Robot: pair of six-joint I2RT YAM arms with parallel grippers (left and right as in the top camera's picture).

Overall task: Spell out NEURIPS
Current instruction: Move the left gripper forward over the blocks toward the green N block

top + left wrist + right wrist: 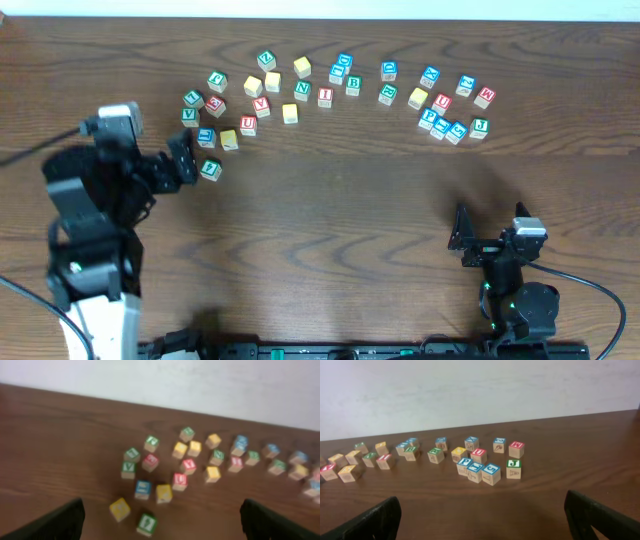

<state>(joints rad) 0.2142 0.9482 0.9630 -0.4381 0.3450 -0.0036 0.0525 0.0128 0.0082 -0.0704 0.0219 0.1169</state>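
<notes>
Several wooden letter blocks with green, red, blue and yellow faces lie scattered across the far half of the table. A green N block (302, 90) and a red U block (248, 125) sit in the left cluster; a red U block (442, 102) and a blue P block (428, 118) sit in the right cluster. My left gripper (183, 160) is open and empty, just left of a green block (210, 169), which shows in the left wrist view (147, 524). My right gripper (463, 240) is open and empty, low at the right, well short of the right cluster (490, 474).
The wooden table (340, 230) has bare surface across its near half. A black rail runs along the front edge (360, 350). A white wall stands behind the table (480, 390).
</notes>
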